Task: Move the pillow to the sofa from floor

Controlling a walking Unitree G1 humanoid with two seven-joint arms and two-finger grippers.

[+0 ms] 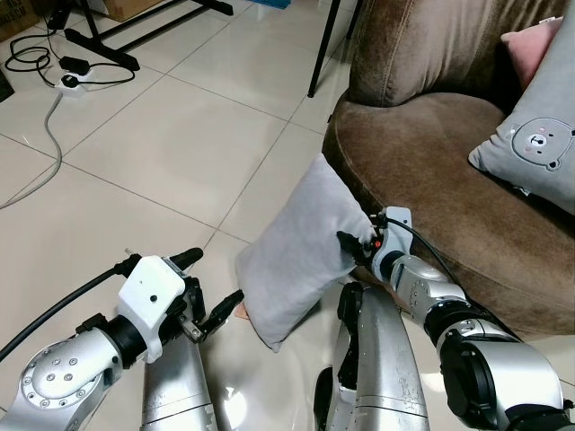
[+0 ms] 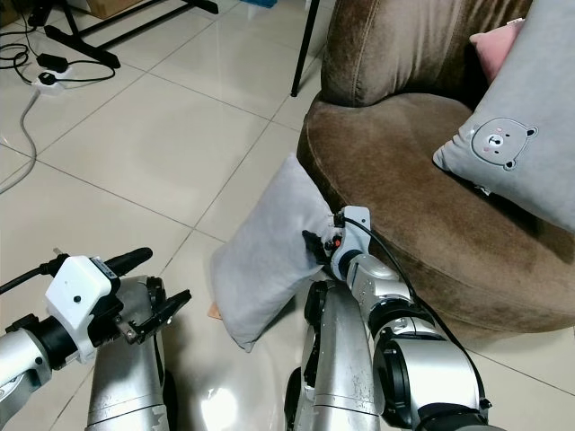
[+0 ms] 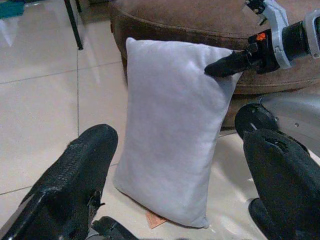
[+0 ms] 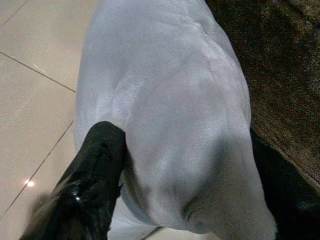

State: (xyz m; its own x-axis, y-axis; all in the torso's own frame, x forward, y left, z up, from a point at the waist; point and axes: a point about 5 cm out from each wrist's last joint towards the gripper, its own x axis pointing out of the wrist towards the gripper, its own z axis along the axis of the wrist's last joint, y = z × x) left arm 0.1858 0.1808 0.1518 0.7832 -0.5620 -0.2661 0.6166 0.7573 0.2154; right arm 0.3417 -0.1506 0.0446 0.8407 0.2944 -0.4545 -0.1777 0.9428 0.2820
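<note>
Here, the plain grey pillow [image 1: 301,260] stands on end on the tiled floor [image 1: 162,153], tilted so that its upper edge leans against the rounded front of the brown sofa [image 1: 449,180]. Its lower corner rests on the tiles, just beside a small orange scrap [image 3: 156,219].

The right gripper [image 1: 355,249] is at the pillow's upper edge on the sofa side. In the right wrist view, one black finger [image 4: 92,175] lies against the near face of the fabric and the other is dark along the far side, next to the sofa, so the fingers straddle the pillow's edge and pinch it; the cloth puckers between them.

The left gripper [image 1: 211,292] hovers high above the floor, well above the pillow's lower outer side and apart from it. Its fingers [image 3: 75,175] are spread wide and hold nothing, and in the left wrist view the pillow stands between and beyond them.

On the sofa seat, well apart from the grey pillow, lies a grey cushion with a bear face [image 1: 539,144], with a pink cushion [image 1: 526,45] behind it. A white power strip [image 1: 70,81] with cables sits on the floor farther off.
</note>
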